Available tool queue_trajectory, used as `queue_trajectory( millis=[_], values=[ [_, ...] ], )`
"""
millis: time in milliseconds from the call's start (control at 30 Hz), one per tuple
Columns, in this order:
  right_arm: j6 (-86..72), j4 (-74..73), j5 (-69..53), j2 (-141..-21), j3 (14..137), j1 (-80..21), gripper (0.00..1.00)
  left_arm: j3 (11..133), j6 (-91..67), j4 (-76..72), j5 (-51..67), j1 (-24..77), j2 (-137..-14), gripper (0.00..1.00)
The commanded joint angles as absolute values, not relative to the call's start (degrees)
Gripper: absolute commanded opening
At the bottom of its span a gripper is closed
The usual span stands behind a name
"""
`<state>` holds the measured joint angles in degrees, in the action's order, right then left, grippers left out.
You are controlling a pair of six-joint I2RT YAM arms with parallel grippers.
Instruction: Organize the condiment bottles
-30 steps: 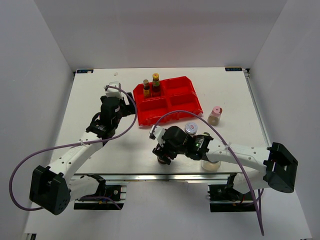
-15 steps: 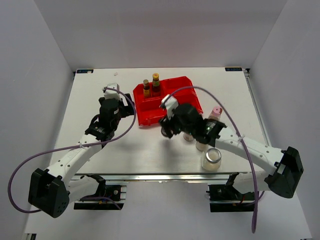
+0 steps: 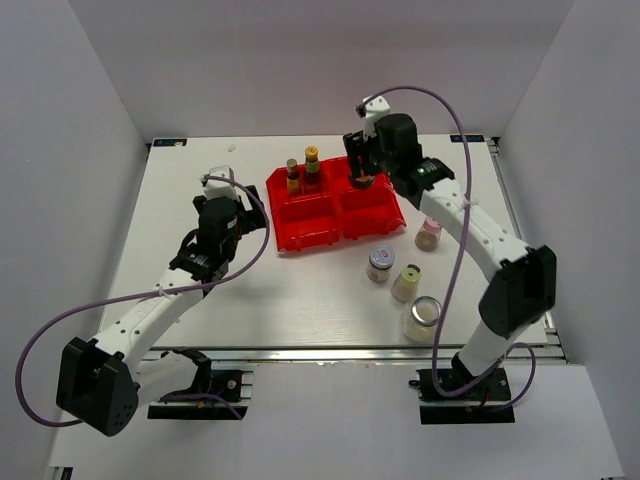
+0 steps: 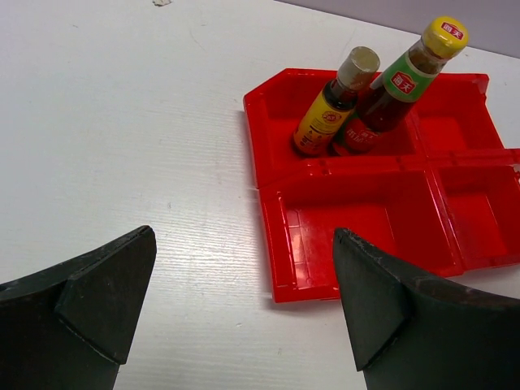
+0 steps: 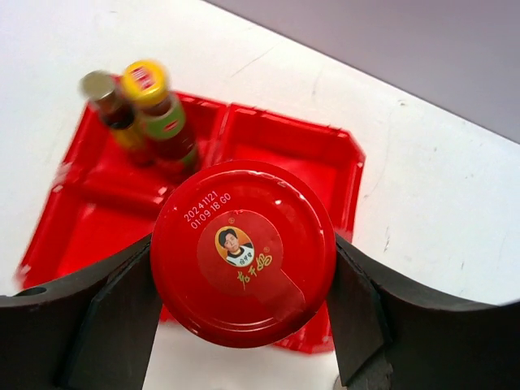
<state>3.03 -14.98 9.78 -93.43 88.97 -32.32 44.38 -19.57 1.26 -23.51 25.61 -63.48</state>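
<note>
My right gripper [image 3: 362,176] is shut on the red-lidded dark jar [image 5: 244,252] and holds it above the back right part of the red tray [image 3: 300,232]. Two slim sauce bottles, one yellow-capped and one grey-capped, stand in the tray's back left compartment, also seen in the left wrist view [image 4: 370,93]. A silver-lidded jar [image 3: 380,264], a cream-capped shaker [image 3: 406,283], a larger silver-lidded jar [image 3: 423,318] and a pink-capped shaker [image 3: 429,232] stand on the table in front and to the right of the tray. My left gripper [image 4: 244,309] is open and empty, left of the tray.
The tray's front left [image 4: 366,219] and right compartments hold nothing. White enclosure walls ring the table. A purple cable loops over each arm.
My right gripper has carried the red-lidded jar from the front middle of the table up and back to above the tray. The left arm has barely moved.
</note>
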Motion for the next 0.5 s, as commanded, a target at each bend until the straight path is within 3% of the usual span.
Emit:
queue_trajectory(
  millis=[0,200,467],
  values=[
    [4.7,-7.4,8.9,-97.3,97.7,-30.6,0.00,43.9,-19.8,0.4,-25.7,25.3,-62.6,0.98],
    [5.9,-10.1,8.6,-108.4,110.9,-28.6,0.00,43.8,-19.5,-2.1,-25.3,25.3,-63.5,0.98],
    [4.4,-7.3,4.0,-114.9,113.2,-27.1,0.00,43.9,-19.3,-2.6,-25.2,25.3,-64.4,0.98]
  ],
)
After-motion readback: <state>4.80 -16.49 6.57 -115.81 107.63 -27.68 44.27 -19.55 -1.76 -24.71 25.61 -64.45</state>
